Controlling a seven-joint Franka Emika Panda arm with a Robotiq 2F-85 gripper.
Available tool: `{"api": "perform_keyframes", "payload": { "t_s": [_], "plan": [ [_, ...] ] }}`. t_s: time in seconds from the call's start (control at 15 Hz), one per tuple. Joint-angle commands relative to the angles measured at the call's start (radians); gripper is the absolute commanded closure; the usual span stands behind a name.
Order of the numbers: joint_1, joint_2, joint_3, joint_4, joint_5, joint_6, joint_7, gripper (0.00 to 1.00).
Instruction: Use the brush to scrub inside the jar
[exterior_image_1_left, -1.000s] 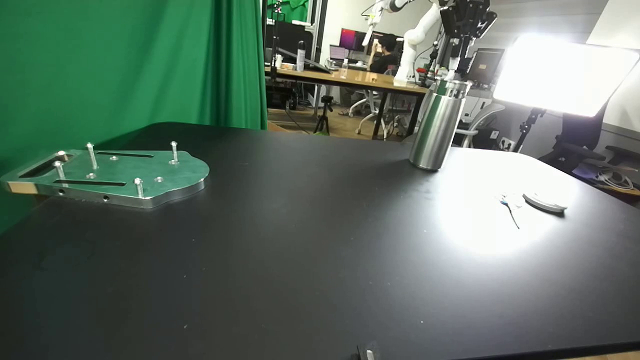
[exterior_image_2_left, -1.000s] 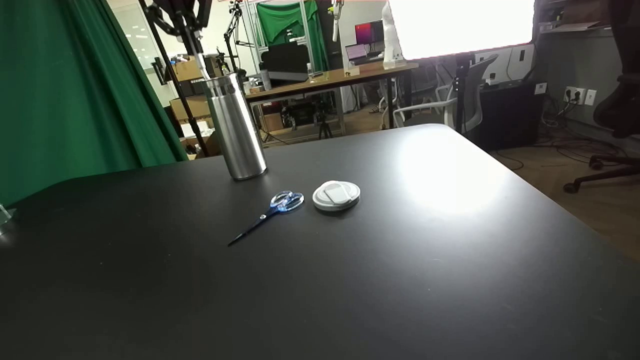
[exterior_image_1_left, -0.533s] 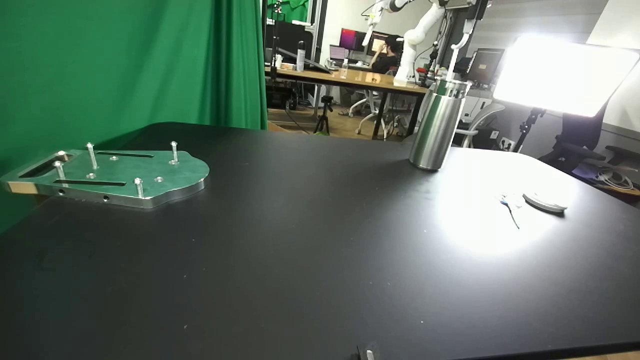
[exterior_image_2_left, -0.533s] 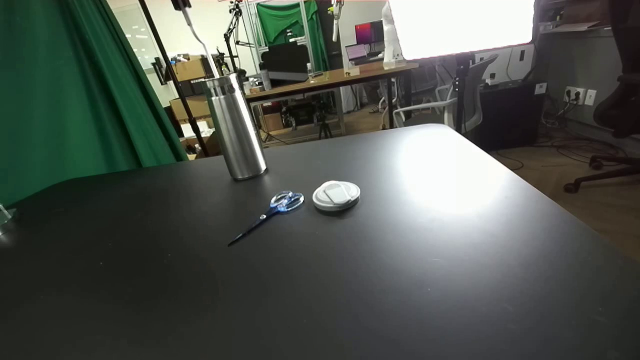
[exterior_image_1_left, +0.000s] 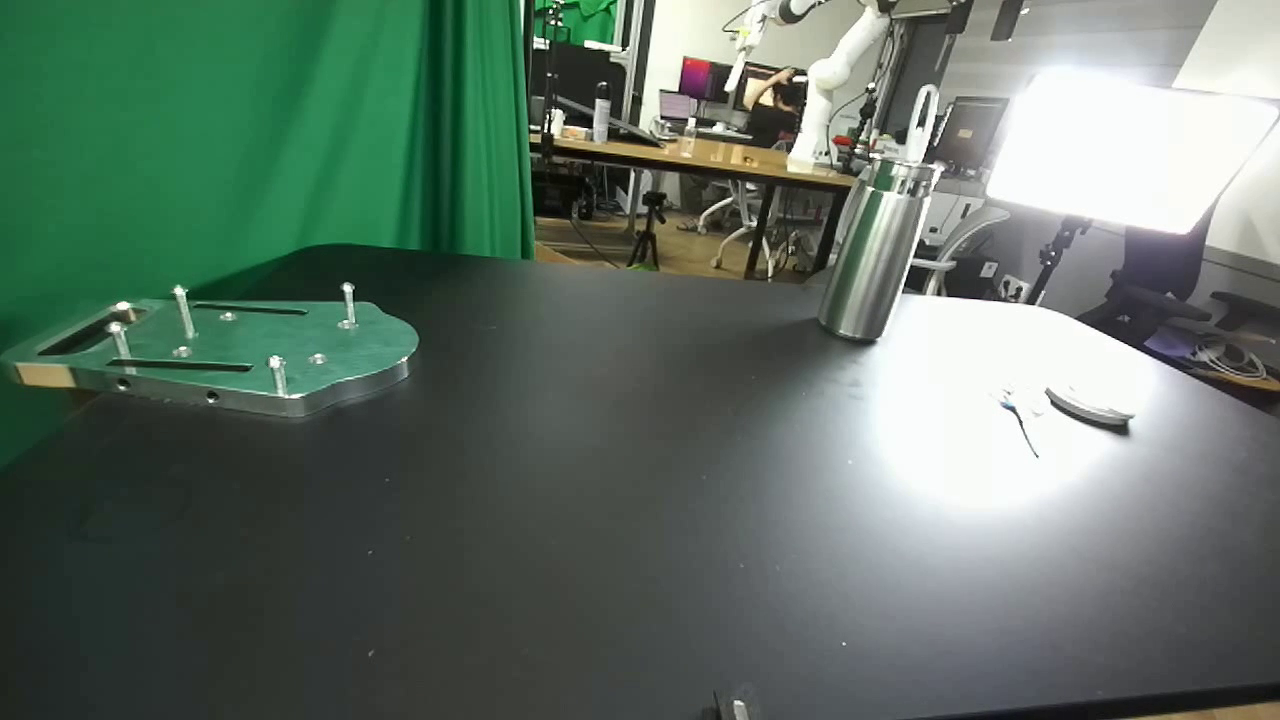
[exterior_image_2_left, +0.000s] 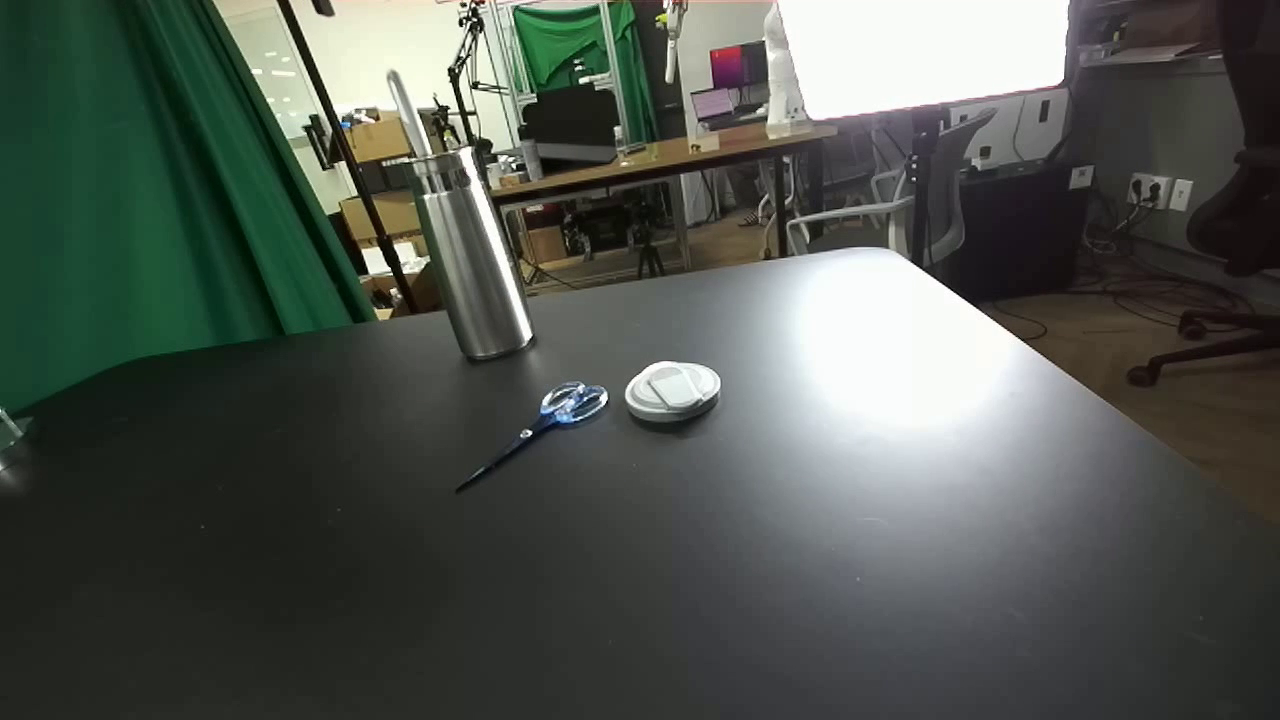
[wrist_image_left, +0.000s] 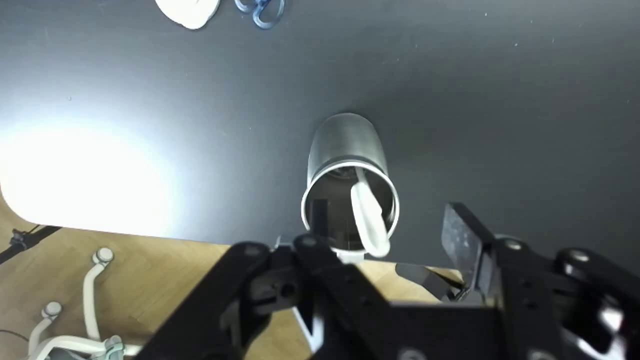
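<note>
The brush (wrist_image_left: 370, 217) is in the jar (exterior_image_1_left: 876, 255), pale handle poking up past the rim and leaning to one side; the lower end is down inside and its tip is too hidden to make out; the jar itself stands upright on the black table (exterior_image_1_left: 600, 500), pretty close to the edge going by the wrist view; the gripper (wrist_image_left: 387, 225) has its fingers (wrist_image_left: 460, 245) spread wide, and in the wrist view the handle shows between them but lower down and not gripped; in an exterior view the dark fingertips (exterior_image_1_left: 1008, 18) hang at the top of the frame, above the handle and clear of it; in both exterior views there's a round white lid (exterior_image_2_left: 672, 392) lying flat on the table, with scissors (exterior_image_2_left: 535, 428) just beside it, clear bluish handles toward the lid and dark blades pointing away; a pegged metal plate (exterior_image_1_left: 255, 335) sits well apart from that lot, over by a green curtain (exterior_image_1_left: 250, 130); a light panel (exterior_image_1_left: 1130, 150) blazes away with white glare on the table; way in the background a white robot arm (exterior_image_1_left: 826, 85) stands on a wooden desk (exterior_image_1_left: 705, 157), with a dark-haired person (exterior_image_1_left: 775, 115) near it, arm up by their head
</note>
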Motion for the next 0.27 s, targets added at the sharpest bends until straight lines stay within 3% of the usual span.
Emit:
{"api": "perform_keyframes", "payload": {
  "t_s": [0.0,0.13,0.2],
  "plan": [
    [-0.008,0.0,0.003,-0.011,-0.001,-0.008,-0.011,0.32],
    [-0.013,0.0,0.003,-0.025,-0.001,-0.01,-0.024,0.19],
    [-0.013,-0.001,0.003,-0.027,-0.001,-0.01,-0.025,0.19]
  ]
}}
